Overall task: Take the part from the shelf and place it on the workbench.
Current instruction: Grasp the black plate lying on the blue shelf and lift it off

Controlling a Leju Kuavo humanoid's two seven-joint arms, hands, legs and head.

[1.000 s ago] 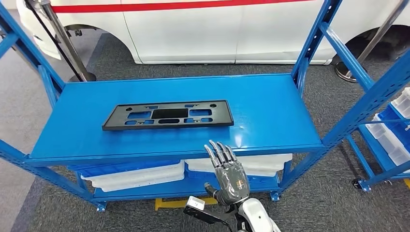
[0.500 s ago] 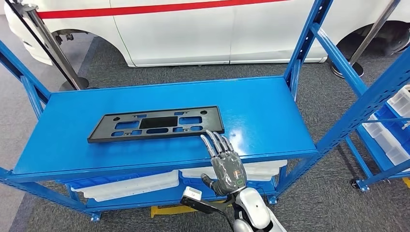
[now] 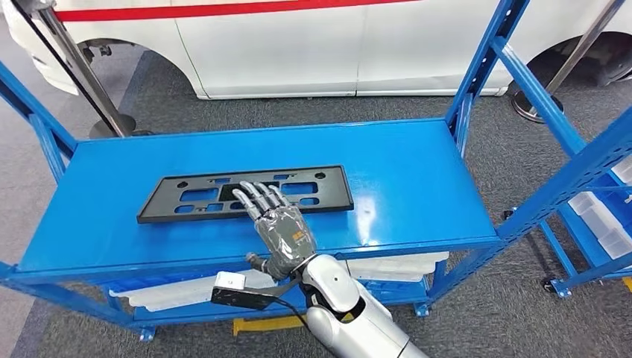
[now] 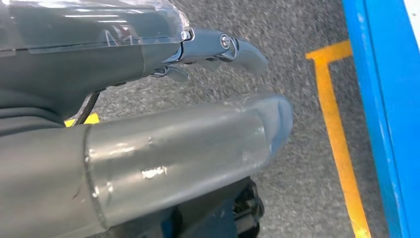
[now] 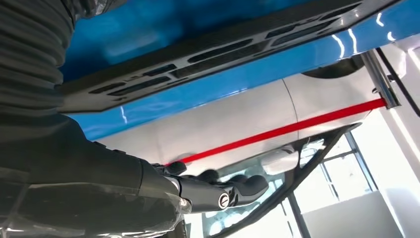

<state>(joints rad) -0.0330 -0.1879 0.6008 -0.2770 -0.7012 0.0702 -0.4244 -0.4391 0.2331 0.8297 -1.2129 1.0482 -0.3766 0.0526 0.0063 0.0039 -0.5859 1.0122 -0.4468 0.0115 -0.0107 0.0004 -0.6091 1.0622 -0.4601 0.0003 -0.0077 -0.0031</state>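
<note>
Reaching flat over the black part (image 3: 246, 193), right hand (image 3: 283, 231) (fingers spread, gripping nothing)

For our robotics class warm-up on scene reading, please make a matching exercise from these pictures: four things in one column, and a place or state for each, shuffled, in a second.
Column one:
1. black part
2. right hand
3. white bins
4. white car

Column two:
A. parked on the carpet behind the rack
B. lying flat on the blue top shelf
C. stored on the lower shelf
D. fingers spread, reaching over the part's near edge

Pairs: 1-B, 2-D, 3-C, 4-A
</note>
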